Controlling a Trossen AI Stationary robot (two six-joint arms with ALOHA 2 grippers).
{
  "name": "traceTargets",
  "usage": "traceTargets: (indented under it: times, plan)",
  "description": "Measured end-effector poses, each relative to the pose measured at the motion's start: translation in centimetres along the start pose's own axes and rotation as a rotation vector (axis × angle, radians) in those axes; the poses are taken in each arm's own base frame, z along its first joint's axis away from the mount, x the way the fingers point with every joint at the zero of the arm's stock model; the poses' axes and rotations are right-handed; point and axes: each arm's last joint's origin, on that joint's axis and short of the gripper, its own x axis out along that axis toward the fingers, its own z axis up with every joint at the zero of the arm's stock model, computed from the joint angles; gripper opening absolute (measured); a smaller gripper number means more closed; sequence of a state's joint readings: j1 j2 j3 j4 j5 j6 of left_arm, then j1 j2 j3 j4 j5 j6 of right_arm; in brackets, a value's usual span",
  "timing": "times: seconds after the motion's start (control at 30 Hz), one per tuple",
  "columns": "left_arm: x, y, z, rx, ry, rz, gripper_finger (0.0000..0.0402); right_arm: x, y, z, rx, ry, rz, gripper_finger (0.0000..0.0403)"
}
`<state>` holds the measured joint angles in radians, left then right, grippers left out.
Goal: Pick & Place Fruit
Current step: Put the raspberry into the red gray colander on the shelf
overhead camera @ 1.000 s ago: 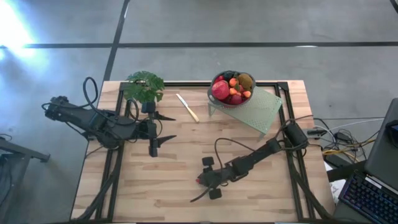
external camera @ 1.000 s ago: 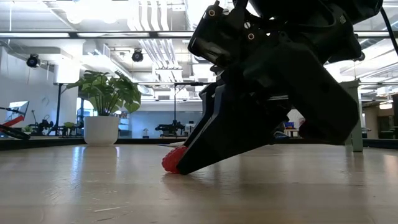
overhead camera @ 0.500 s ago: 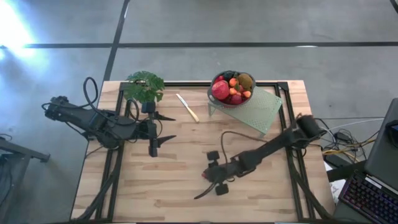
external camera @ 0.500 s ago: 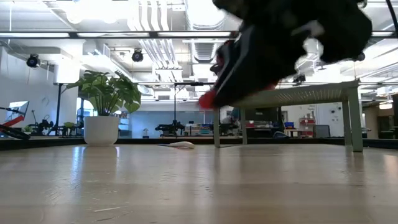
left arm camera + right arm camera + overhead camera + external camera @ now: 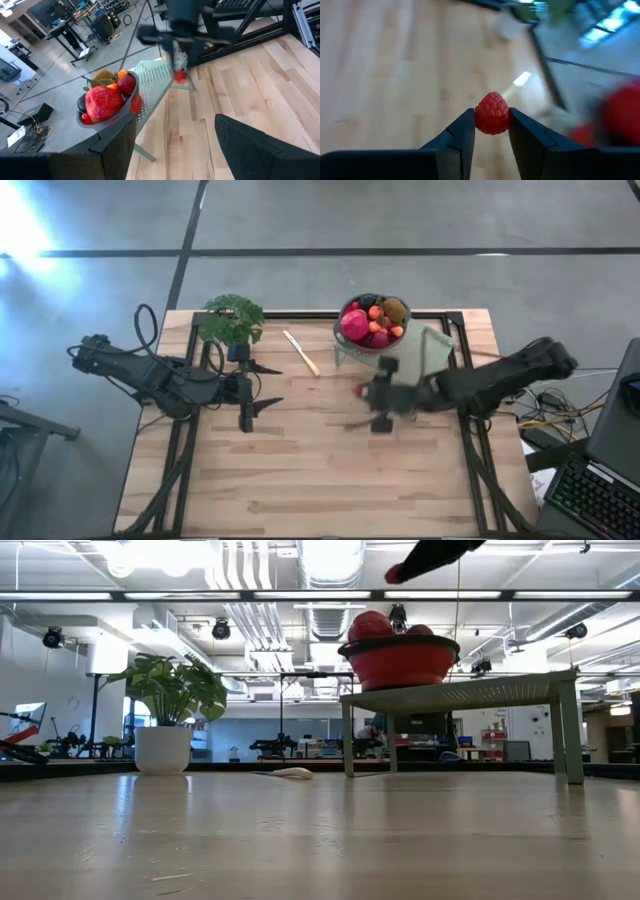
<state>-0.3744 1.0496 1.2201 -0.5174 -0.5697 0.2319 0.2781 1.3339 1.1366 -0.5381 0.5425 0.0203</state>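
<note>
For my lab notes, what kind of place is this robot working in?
Most likely a robotics lab or workshop. Beyond the wooden table runs an open hall with strip lights and exposed ceiling ducts, more equipment benches, and a bare concrete floor.

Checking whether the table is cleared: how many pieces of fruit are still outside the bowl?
1: a red berry, held off the table in the right gripper beside the bowl. The wood shows no other loose fruit, though the arms may hide some.

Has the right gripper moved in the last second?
Yes. The right gripper, shut on a raspberry, has risen off the table and swung toward the bowl.
</note>
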Motion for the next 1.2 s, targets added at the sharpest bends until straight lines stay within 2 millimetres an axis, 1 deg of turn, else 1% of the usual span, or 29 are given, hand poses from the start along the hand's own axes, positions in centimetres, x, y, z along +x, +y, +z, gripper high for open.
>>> traceTargets:
  times: [0.17, 0.3, 0.4, 0.5, 0.63, 0.77, 1.03, 1.13, 1.2]
  plan:
    - [0.0, 0.0, 0.0, 0.000, 0.000, 0.000, 0.0273, -2.6, -5.2, 0.0, 0.077, -0.059, -0.109, 0.0094]
    - [0.0, 0.0, 0.0, 0.000, 0.000, 0.000, 0.0273, -3.9, -8.7, -0.6, 0.148, -0.064, -0.205, 0.0103]
    - [0.0, 0.0, 0.0, 0.000, 0.000, 0.000, 0.0273, -4.4, -10.8, -1.5, 0.192, -0.030, -0.270, 0.0112]
    - [0.0, 0.0, 0.0, 0.000, 0.000, 0.000, 0.0273, -4.5, -12.3, -2.5, 0.217, 0.031, -0.320, 0.0112]
    - [0.0, 0.0, 0.0, 0.000, 0.000, 0.000, 0.0273, -4.2, -13.6, -3.6, 0.249, 0.116, -0.336, 0.0101]
    - [0.0, 0.0, 0.0, 0.000, 0.000, 0.000, 0.0273, -3.7, -14.3, -4.3, 0.273, 0.149, -0.311, 0.0096]
    - [0.0, 0.0, 0.0, 0.000, 0.000, 0.000, 0.0273, -3.1, -15.0, -5.4, 0.295, 0.188, -0.341, 0.0116]
    - [0.0, 0.0, 0.0, 0.000, 0.000, 0.000, 0.0273, -2.9, -15.1, -5.6, 0.302, 0.193, -0.347, 0.0112]
    - [0.0, 0.0, 0.0, 0.000, 0.000, 0.000, 0.0273, -2.8, -15.2, -5.5, 0.307, 0.168, -0.355, 0.0105]
